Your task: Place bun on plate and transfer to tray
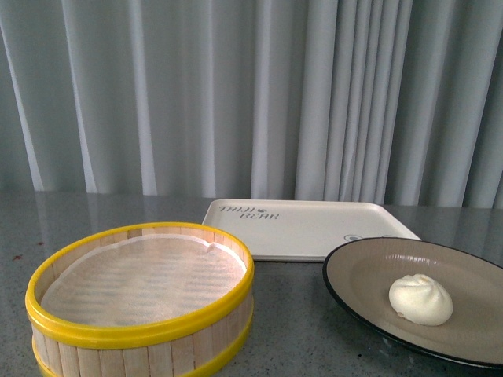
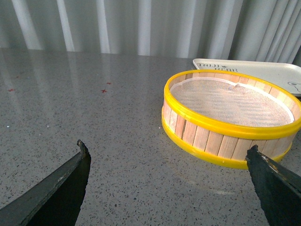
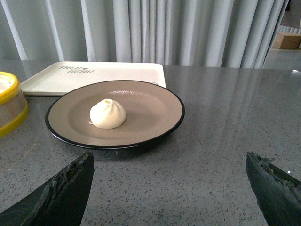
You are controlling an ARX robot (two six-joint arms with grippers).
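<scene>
The white pleated bun [image 1: 421, 299] sits on the beige-grey plate [image 1: 369, 271] with the black rim, at the front right of the table. The cream-white tray [image 1: 314, 228] with dark lettering lies empty just behind the plate. The right wrist view shows the bun [image 3: 107, 114] on the plate [image 3: 150, 106] ahead of my right gripper [image 3: 169, 162], which is open and empty, apart from the plate. My left gripper [image 2: 167, 153] is open and empty over bare table, beside the steamer basket. Neither gripper shows in the front view.
A yellow-rimmed wooden steamer basket [image 1: 141, 294] with a white liner stands empty at the front left; it also shows in the left wrist view [image 2: 230, 117]. Grey speckled tabletop [image 2: 94, 103] stretches left of it. White curtains hang behind the table.
</scene>
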